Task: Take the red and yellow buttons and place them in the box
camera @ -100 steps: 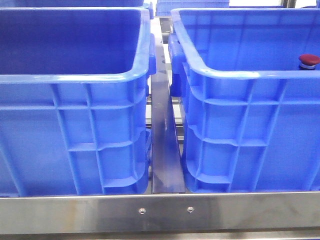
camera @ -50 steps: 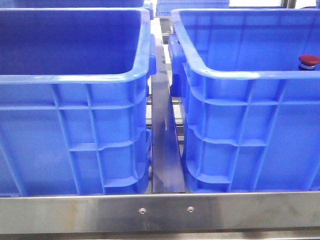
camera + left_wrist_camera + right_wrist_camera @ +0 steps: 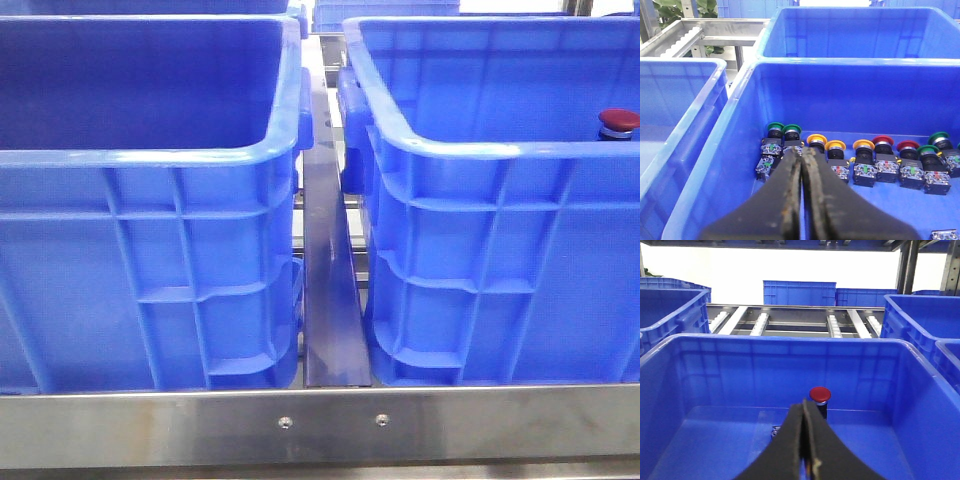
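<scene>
Hovering over a crate (image 3: 740, 165) of buttons, the left gripper (image 3: 801, 159) has jaws pressed together, holding nothing, tips just short of a row of green, yellow and red caps. Nearest yellow button (image 3: 816, 140) touches its neighbours, so likely risk: jaws snag two at once or knock the row over. Right gripper (image 3: 805, 412), also closed and empty, sits above another crate (image 3: 920, 405) with a red button (image 3: 820, 394) upright inside; a descent with jaws closed could tip it.

The crates (image 3: 150, 250) were bright blue; push buttons (image 3: 855, 157) bore green, yellow and red caps on dark bases; black fingers (image 3: 785, 200).
</scene>
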